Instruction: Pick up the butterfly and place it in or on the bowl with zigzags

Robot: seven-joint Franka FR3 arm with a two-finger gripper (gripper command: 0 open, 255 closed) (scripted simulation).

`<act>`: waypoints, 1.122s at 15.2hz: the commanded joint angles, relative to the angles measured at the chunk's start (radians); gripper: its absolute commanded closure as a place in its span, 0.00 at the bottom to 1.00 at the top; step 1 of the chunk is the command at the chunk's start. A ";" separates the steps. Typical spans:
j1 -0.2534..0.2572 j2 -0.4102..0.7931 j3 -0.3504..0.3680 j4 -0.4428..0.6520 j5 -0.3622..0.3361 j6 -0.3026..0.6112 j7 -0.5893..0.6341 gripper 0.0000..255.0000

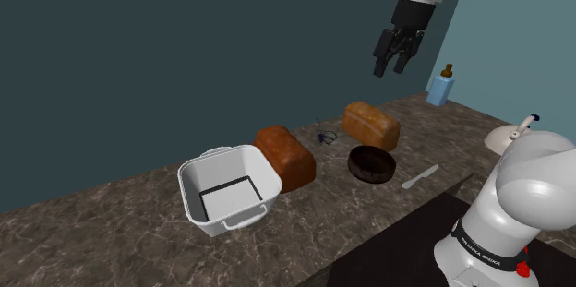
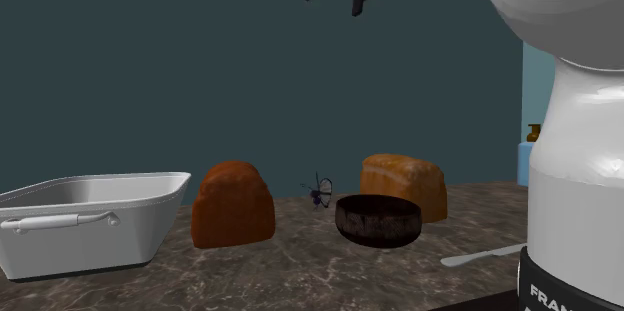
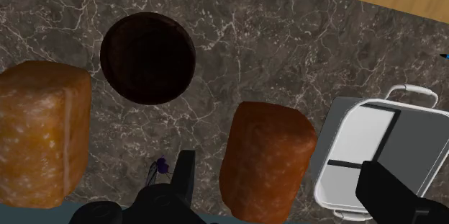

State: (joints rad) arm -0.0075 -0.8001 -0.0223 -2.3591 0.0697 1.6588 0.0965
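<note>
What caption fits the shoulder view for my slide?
Open black gripper high above tiny dark butterfly between two brown loaves, dark round bowl nearby.

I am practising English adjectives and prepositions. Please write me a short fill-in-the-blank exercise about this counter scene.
1. The gripper hangs high above the counter with its fingers ___.
2. The butterfly lies ___ the dark loaf and the pale loaf.
3. The dark bowl is ___.
Missing words: open; between; empty.

Darker loaf (image 1: 284, 157) and paler loaf (image 1: 371, 125) flank the butterfly (image 1: 323, 136). The bowl (image 1: 371, 162) stands just in front. Overhead lies open.
</note>
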 commanded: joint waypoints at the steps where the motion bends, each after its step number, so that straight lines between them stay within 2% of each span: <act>1: 0.000 0.000 0.000 0.000 0.000 0.000 0.000 0.00; 9: -0.024 0.256 0.004 -0.004 -0.033 0.213 0.014 0.00; 17: -0.048 0.550 0.001 0.070 -0.073 0.385 0.039 0.00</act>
State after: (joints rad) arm -0.0515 -0.2963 -0.0184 -2.3074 0.0030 2.0224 0.1346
